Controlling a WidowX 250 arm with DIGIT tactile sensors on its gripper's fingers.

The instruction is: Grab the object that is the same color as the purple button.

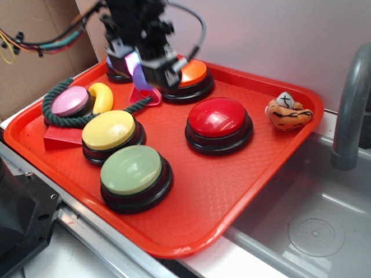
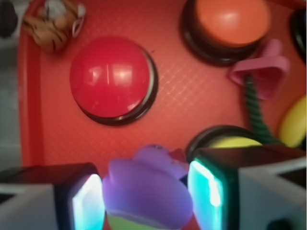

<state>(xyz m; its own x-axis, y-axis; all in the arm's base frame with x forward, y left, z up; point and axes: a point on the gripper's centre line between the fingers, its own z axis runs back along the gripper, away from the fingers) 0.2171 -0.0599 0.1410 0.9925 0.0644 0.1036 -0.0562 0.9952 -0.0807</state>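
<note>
Gripping the purple toy (image 2: pixel 148 191) between my two fingers (image 2: pixel 88 201), my claw (image 1: pixel 141 68) is clamped on it above the red tray (image 1: pixel 232 191). Just behind my claw sits the purple button (image 1: pixel 117 68), mostly hidden; the orange button (image 1: pixel 193 74) is beside my claw, the red button (image 2: pixel 111 76) beyond.

Red tray (image 1: pixel 232 191) sitting on the bench beside a sink (image 1: pixel 313 226)

The tray is carrying a green button (image 1: pixel 132 169), a yellow button (image 1: pixel 109 130), a red button (image 1: pixel 218 116), an orange button (image 1: pixel 194 72) and a pink button (image 1: pixel 70 100), which a dark green rope (image 1: pixel 64 119) is circling; a yellow banana toy (image 1: pixel 103 96), a red wedge (image 1: pixel 61 137), a pink triangular piece (image 1: pixel 145 94) and a striped tiger toy (image 1: pixel 288 112) are lying alongside.
</note>
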